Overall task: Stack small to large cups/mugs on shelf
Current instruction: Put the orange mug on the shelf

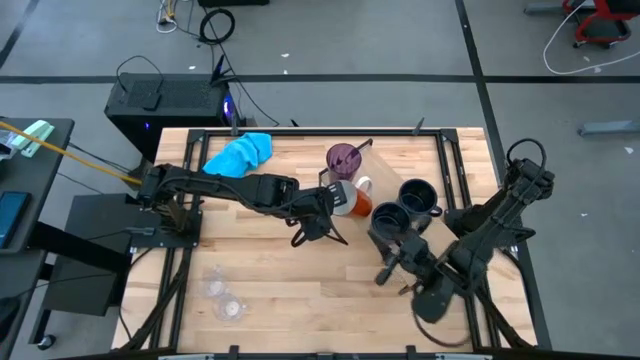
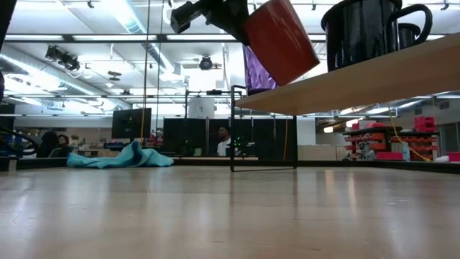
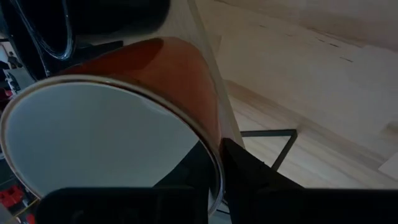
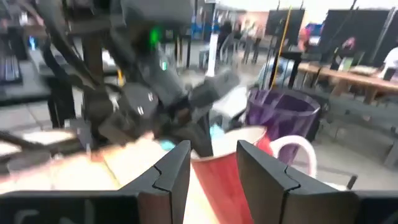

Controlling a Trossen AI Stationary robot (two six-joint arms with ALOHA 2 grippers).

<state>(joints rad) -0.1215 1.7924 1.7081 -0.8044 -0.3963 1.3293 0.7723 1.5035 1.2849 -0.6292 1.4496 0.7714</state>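
No legible text or labels.

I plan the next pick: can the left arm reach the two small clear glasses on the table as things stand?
Probably not yet: the left end effector is shut on the red-and-white mug. The clear glasses lie unobstructed on its side.

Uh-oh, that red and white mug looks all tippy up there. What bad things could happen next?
1. The left gripper holds the red mug tilted over the shelf edge, so it might slide off or drop to the table.
2. The purple tumbler and dark mugs stand close by, so setting it down could bump them.
3. The right gripper is moving nearby, so the arms might collide.
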